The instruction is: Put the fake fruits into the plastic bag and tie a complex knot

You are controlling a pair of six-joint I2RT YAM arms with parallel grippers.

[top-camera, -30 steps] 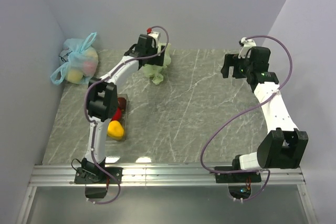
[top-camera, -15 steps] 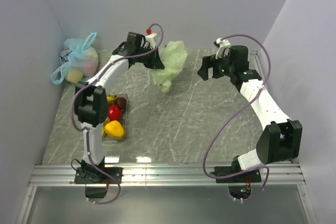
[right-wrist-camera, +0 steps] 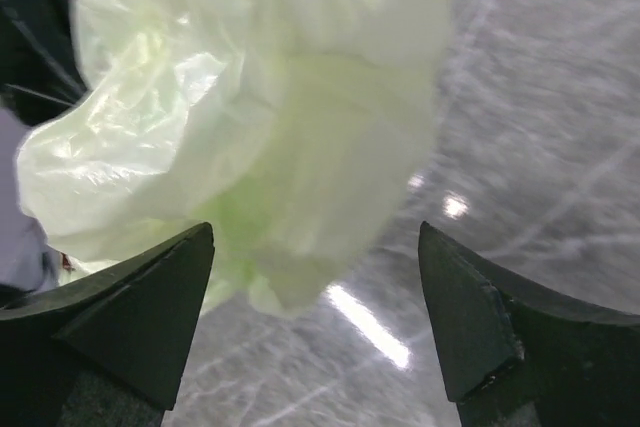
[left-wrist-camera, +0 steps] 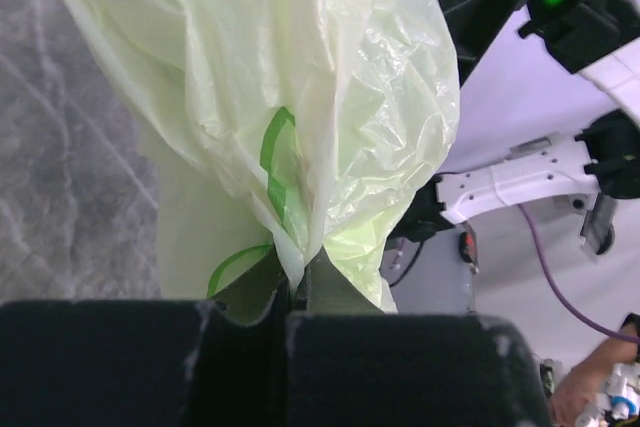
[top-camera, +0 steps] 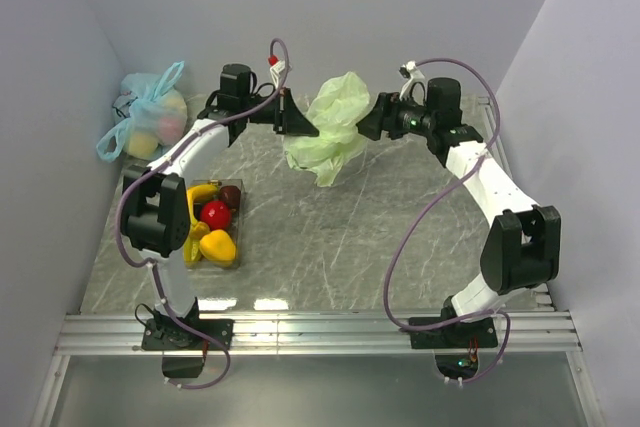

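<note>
The plastic bag (top-camera: 330, 129) is pale green and crinkly and hangs in the air over the back of the table. My left gripper (top-camera: 301, 126) is shut on a bunched fold of the plastic bag (left-wrist-camera: 330, 97), pinched between its fingertips (left-wrist-camera: 330, 292). My right gripper (top-camera: 371, 119) is open, right beside the bag's other side. In the right wrist view the plastic bag (right-wrist-camera: 250, 117) hangs just ahead of the spread jaws of that gripper (right-wrist-camera: 315, 237), not gripped. The fake fruits lie in a clear tray (top-camera: 240, 237): a banana bunch (top-camera: 201, 193), a red apple (top-camera: 215, 214), a yellow lumpy fruit (top-camera: 217, 247) and a dark piece (top-camera: 231, 195).
A light blue knotted bag (top-camera: 150, 122) with pale fruits sits in the back left corner against the wall. Walls close the table at the left, back and right. The marbled grey tabletop (top-camera: 380, 237) lies below the hanging bag.
My left gripper shut on the pale green bag and lifted it off the table toward the middle. My right arm swung left until its open jaws reached the bag.
</note>
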